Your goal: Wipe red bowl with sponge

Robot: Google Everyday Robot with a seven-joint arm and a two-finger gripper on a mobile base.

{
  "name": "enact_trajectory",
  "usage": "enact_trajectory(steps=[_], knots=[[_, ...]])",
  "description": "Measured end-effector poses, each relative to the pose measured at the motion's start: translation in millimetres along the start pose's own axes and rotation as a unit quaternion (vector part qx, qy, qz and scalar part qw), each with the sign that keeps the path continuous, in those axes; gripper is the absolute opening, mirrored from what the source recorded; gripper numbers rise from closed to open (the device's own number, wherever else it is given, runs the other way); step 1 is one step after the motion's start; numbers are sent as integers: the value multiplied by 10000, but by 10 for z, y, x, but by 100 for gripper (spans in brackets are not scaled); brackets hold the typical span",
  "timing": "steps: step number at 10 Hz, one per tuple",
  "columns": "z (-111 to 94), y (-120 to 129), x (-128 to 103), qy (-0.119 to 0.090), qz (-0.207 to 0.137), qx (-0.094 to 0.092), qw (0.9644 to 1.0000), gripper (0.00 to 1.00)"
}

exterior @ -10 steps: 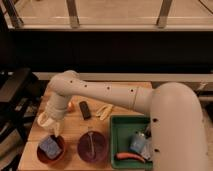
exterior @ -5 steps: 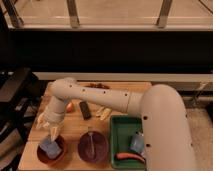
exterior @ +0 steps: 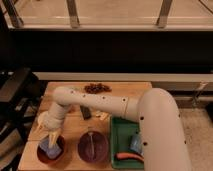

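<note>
Table point(exterior: 125, 90): wooden, under the gripper point(exterior: 52, 136); dark wall point(exterior: 110, 50) behind.
Arm point(exterior: 95, 102): bent, angled downward.
Claw: right above sponge point(exterior: 48, 146) in red bowl point(exterior: 44, 157); part open, holding nothing.

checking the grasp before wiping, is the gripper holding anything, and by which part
No, nothing. The gripper is down at the top of the sponge, which lies in the red bowl, but is not holding it.

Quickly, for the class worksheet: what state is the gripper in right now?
Gripper: low over the sponge in the red bowl; part open, holding nothing.
</note>
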Motion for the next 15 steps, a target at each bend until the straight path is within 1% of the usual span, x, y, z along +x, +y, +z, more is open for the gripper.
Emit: enact_trajectory(steps=[2, 3, 5, 7, 9, 10, 11, 13, 15], knots=[[72, 45, 34, -43, 79, -6, 10000, 64], [99, 58, 43, -25, 123, -13, 9999, 57], [84, 77, 42, 28, 159, 1, 9999, 39], [32, 95, 11, 109, 167, 17, 9998, 17], [-13, 123, -17, 159, 186, 45, 9997, 2], [-41, 153, -40, 178, 211, 52, 9996, 0], [-58, 188, -60, 187, 241, 49, 9995, 0], [-86, 327, -102, 197, 404, 39, 9990, 0], [-203, 451, -130, 311, 539, 82, 9980, 0]])
